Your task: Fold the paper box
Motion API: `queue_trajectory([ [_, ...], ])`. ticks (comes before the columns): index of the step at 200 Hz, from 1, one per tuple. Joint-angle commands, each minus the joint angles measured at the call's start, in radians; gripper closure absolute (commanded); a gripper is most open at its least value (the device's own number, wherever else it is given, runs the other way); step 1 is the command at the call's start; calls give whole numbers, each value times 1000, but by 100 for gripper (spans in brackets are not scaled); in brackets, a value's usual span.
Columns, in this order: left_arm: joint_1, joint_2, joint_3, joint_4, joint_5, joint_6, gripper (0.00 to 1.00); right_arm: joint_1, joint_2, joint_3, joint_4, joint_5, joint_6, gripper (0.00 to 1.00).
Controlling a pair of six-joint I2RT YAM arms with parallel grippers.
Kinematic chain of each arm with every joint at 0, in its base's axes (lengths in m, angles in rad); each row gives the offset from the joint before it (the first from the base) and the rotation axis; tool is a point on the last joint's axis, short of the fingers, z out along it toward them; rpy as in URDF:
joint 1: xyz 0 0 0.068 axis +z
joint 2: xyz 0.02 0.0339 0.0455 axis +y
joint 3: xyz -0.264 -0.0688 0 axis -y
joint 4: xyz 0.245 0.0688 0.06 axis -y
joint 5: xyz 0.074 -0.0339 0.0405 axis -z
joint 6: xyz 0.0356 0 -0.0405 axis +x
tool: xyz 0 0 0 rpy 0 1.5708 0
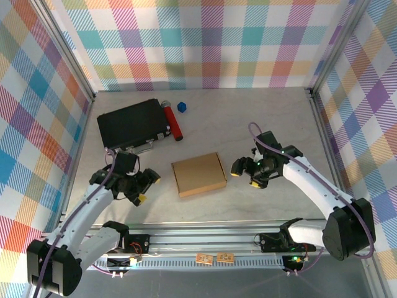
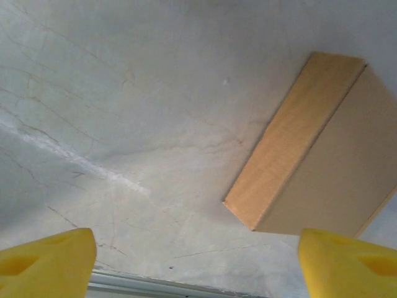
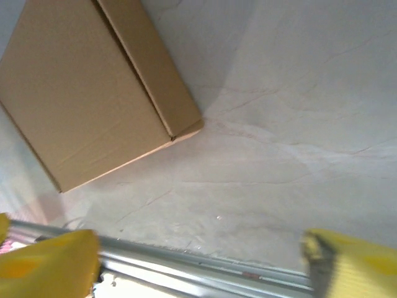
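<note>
Top external view: the paper box (image 1: 198,174) lies closed and flat at the middle of the tabletop (image 1: 279,124), a shallow brown cardboard rectangle, slightly askew. The left gripper (image 1: 147,189) hovers near its left side and the right gripper (image 1: 245,177) near its right, both arms bent low. Both gape wide, holding nothing and clear of the box.

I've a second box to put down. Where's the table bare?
Bare: the far right, between the paper box, back wall and right rail. Crowded: the far-left corner, with black case, red cylinder and blue cube; left claw and right claw flank the box.
</note>
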Motion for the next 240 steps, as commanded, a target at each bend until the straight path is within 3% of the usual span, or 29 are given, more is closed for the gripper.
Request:
queue_trajectory([
  [1,35,56,156,-26,-83,108,0,-9,-6,128,-70,206,-78,1],
  [18,65,76,250,11,-128,151,0,-9,-63,191,3,257,-194,1],
  [29,71,72,310,0,-221,184,0,-9,-114,211,37,324,-232,1],
  [39,68,57,360,-52,-380,211,0,-9,-156,208,44,496,-214,1],
  [56,15,-24,343,-135,-819,164,0,-9,-263,45,215,720,-364,1],
  [70,12,-142,195,24,-960,282,0,-11,-368,-182,508,771,-589,1],
  [84,14,-215,-27,322,-918,575,0,-14,-433,-372,741,758,-731,1],
  [98,30,-218,-92,361,-918,635,0,-35,-438,-472,816,759,-683,1],
  [112,74,-191,-153,456,-796,735,0,-63,-416,-503,800,693,-646,1],
  [125,98,-157,-210,535,-758,735,0,-74,-370,-524,824,684,-652,1],
  [140,122,-111,-290,738,-670,769,0,-102,-298,-569,954,685,-643,1],
  [151,129,-53,-314,837,-702,767,0,-136,-212,-581,1047,675,-608,1],
  [184,203,206,-357,1217,-634,801,0,-243,51,-483,1232,407,-707,1],
  [224,253,498,-247,1481,-508,875,0,-362,285,-353,1345,243,-757,1],
  [240,248,538,-209,1437,-472,896,0,-433,275,-422,1451,180,-688,1],
])
